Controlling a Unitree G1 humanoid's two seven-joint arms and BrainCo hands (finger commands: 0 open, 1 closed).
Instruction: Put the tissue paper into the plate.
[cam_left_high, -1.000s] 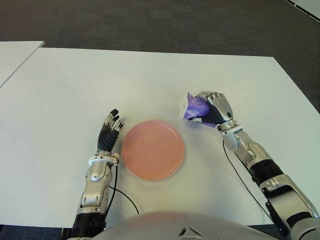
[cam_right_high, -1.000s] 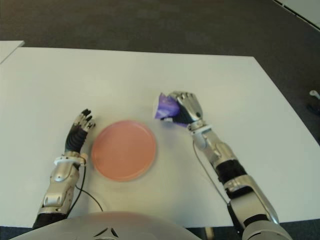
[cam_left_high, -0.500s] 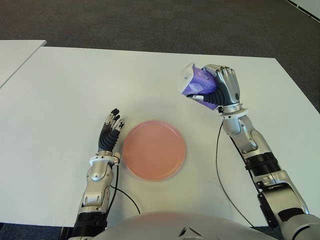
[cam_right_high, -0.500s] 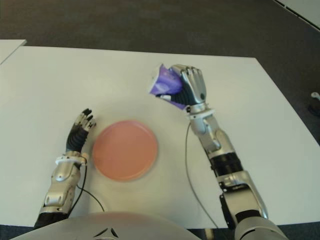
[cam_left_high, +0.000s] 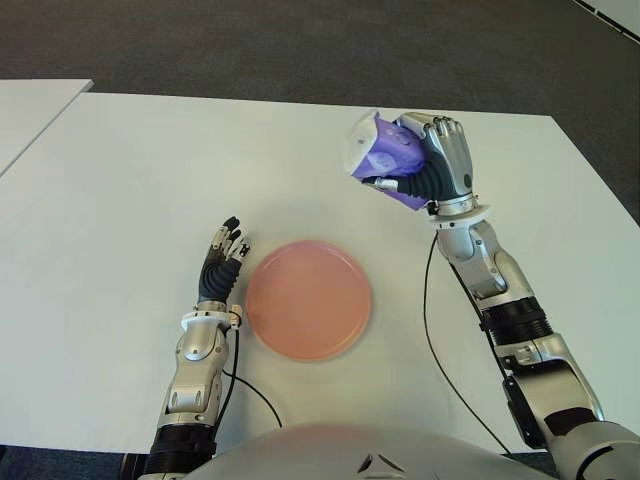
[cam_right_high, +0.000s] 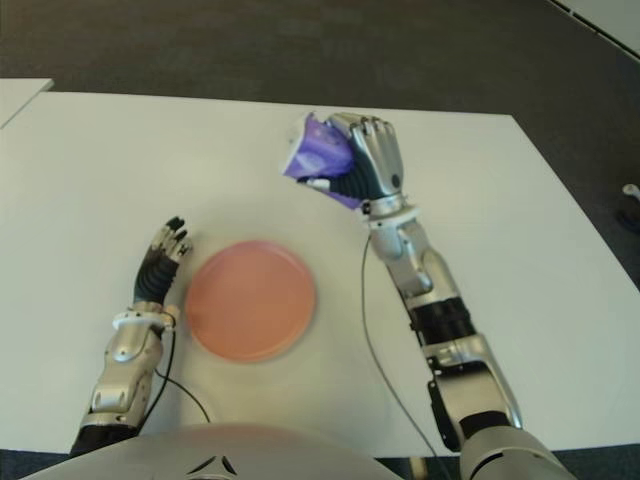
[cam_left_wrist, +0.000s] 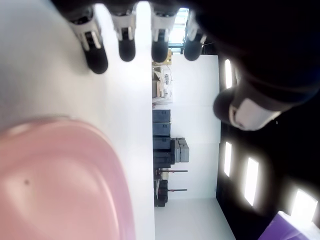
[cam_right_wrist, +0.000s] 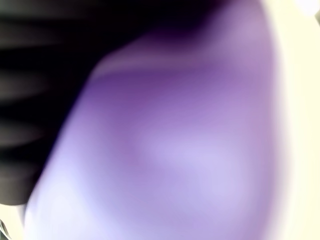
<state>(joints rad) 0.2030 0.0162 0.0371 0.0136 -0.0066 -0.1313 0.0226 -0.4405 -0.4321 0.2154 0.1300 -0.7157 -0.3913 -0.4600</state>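
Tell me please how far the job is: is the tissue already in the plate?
Not yet. Done: the right hand has grasped the purple tissue pack and holds it above the table, beyond the plate. In hand: carrying it. Left: bring it over the pink plate, which holds nothing, and release. The left hand shows open beside the plate's left.

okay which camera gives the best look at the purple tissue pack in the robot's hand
The left eye view: it shows the tissue pack whole, gripped by the right hand above the table, beyond the plate. The right eye view shows much the same. The right wrist view is only a purple blur; the left wrist view catches one corner.
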